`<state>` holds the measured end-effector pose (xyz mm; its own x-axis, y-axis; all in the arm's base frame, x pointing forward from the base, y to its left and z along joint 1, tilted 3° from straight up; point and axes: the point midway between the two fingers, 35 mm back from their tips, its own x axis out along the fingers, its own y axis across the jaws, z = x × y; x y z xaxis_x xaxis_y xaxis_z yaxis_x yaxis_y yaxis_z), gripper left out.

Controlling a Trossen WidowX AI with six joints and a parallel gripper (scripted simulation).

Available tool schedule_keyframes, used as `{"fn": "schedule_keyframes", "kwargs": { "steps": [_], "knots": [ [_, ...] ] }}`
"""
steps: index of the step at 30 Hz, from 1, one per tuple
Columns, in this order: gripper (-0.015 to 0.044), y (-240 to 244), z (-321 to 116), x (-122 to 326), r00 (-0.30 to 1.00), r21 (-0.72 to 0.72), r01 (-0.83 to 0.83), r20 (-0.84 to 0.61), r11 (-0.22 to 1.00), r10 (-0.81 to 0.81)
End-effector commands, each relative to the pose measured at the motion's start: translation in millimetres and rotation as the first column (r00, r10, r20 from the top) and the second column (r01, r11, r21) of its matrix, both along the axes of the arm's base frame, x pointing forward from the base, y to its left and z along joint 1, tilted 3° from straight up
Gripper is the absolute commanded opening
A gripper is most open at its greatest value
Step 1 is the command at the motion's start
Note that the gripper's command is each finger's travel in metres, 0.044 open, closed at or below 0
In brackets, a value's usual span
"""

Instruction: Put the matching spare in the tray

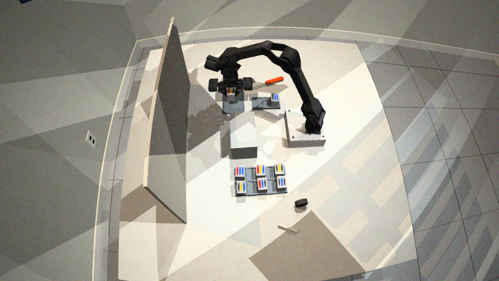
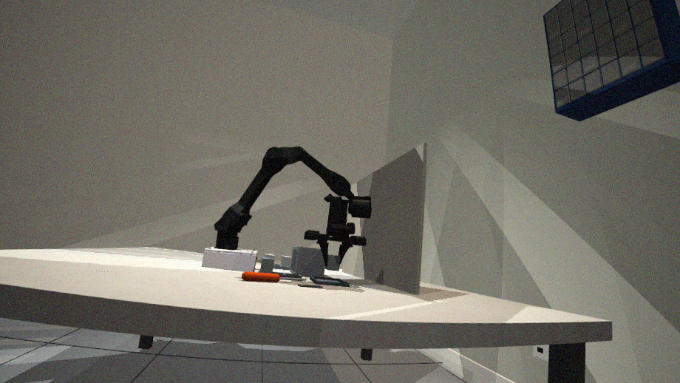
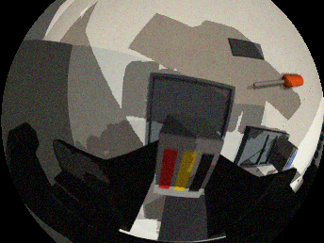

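A: Wrist view showed the gripper (image 3: 179,195) clamped on the spare (image 3: 181,170) — red, yellow and dark stripes on its face — with the tray (image 3: 190,103) just ahead and below it.

B: So the spare was not down yet?

A: No. From the top view it hung in the gripper (image 1: 230,91) over the tray's (image 1: 233,105) far edge, not touching the tray as far as I could tell. That was the risk — a release from there could have dropped it on the rim, so that it tipped or bounced out onto the table (image 1: 335,146).

B: Anything else close by?

A: A second tray (image 1: 261,103) just beside the first, holding a blue-striped block (image 1: 275,97). A drift toward it could have put the spare in the wrong tray. The screwdriver (image 1: 273,81) lay near but apart from both. The panel (image 1: 166,115) stood on the other side, near enough that a wide swing of the wrist might have brushed it.

B: And the arm?

A: Exterior view: the arm (image 2: 280,166) rose from its base (image 2: 229,259), arched high, then bent at the wrist so the gripper (image 2: 333,256) pointed straight down, just above the table's things.

B: The rack?

A: The rack (image 1: 260,180) with the other spares sat well apart, beyond the grey box (image 1: 243,138).
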<state>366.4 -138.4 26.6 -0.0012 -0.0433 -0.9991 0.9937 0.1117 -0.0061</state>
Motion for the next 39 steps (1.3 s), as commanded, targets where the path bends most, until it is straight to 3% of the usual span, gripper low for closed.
{"fn": "schedule_keyframes", "kwargs": {
  "steps": [1, 31, 39],
  "knots": [
    [0.0, 0, -5, -2, 1.0, 0.001, -0.004, -0.004, 1.0, 0.004],
    [0.0, 1, -28, -7, 1.0, 0.001, -0.004, -0.005, 1.0, 0.004],
    [0.021, 1, -25, -5, 1.0, 0.0, 0.0, -0.001, 1.0, 0.0]
  ]
}}
